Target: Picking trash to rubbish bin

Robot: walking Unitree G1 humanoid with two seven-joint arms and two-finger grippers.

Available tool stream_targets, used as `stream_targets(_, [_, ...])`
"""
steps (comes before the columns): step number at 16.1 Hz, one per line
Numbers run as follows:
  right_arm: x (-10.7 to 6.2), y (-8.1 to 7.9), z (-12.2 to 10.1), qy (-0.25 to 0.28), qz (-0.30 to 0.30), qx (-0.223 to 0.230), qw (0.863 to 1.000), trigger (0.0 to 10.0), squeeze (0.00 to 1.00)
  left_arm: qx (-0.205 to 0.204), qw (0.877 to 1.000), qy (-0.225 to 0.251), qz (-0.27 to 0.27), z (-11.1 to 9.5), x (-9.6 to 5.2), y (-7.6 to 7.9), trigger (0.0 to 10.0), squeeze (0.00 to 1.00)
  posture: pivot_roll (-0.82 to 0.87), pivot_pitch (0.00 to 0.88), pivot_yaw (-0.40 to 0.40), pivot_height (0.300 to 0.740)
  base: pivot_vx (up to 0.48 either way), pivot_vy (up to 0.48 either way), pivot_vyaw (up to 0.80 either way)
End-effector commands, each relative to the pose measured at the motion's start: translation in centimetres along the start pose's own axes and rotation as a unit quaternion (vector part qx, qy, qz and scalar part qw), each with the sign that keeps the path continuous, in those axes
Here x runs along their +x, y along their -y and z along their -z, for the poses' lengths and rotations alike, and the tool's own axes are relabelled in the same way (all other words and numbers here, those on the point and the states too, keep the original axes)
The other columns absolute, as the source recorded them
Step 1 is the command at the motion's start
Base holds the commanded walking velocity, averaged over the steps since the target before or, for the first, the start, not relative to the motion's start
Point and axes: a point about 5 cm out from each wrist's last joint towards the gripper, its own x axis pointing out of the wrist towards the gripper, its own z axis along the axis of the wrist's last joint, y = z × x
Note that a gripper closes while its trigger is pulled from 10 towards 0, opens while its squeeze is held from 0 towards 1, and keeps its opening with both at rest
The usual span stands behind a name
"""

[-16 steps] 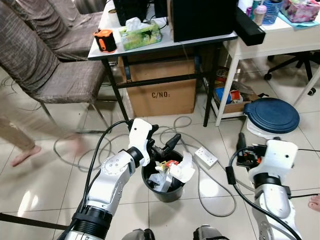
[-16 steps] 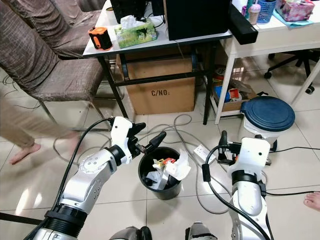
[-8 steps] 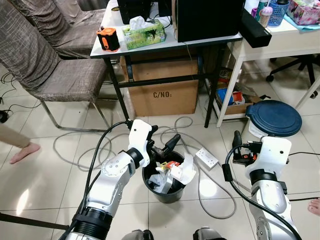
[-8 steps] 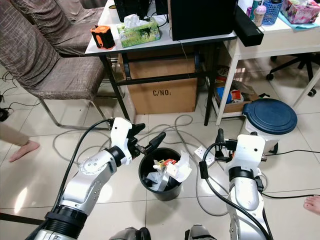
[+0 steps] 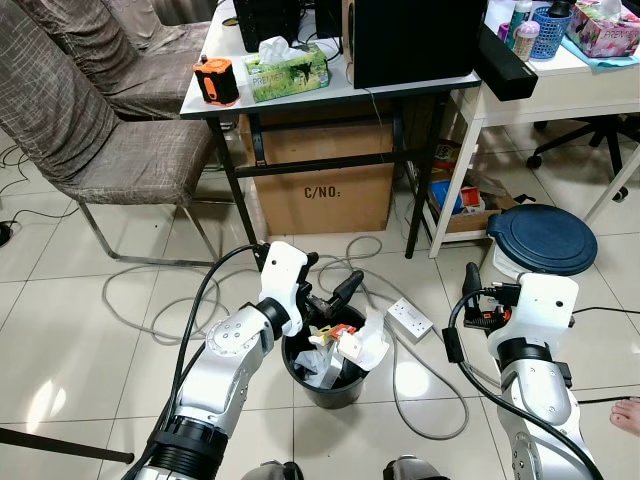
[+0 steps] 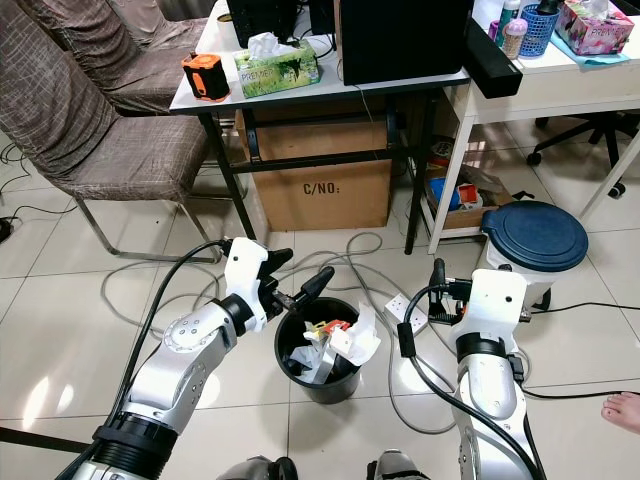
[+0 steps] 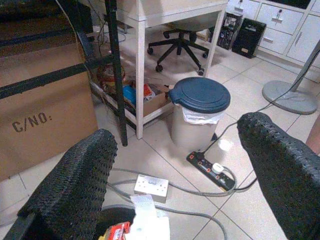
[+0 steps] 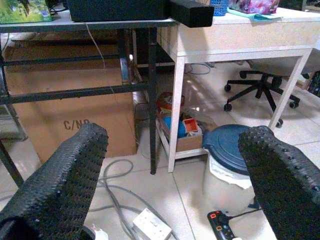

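- Left end effector (image 5: 333, 302): fingers apart, empty, unmoved above the black bin (image 5: 322, 380).
- Trash (image 5: 345, 345) lies just below it (drop apparently done).
- Right end effector (image 8: 165, 175): fingers apart, idle.

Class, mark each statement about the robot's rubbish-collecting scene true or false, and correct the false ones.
1. The small black round bin holds crumpled white rubbish. True.
2. The left claw grips a bottle. False: its fingers are open and hold nothing, above the bin's rim.
3. The blue-lidded white bin stands open. False: its lid is shut.
4. A green tissue box sits on the grey desk. True.
5. The right claw is open. True.
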Motion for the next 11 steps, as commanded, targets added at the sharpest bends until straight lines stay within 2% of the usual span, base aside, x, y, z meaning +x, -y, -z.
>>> stream_targets(1, [0.08,-0.41,0.02,0.000,-0.008,0.000,1.000,10.0,0.78,0.005,1.000,-0.009,-0.002,0.43,-0.09,0.01,10.0,0.00,-0.17,0.106,0.096,0.740,0.000,0.000,0.00])
stream_targets(11, [0.07,-0.82,0.24,-0.004,-0.013,0.007,1.000,10.0,0.78,0.017,1.000,-0.013,-0.001,0.62,-0.07,-0.02,10.0,0.00,-0.16,0.103,0.101,0.740,0.000,0.000,0.00])
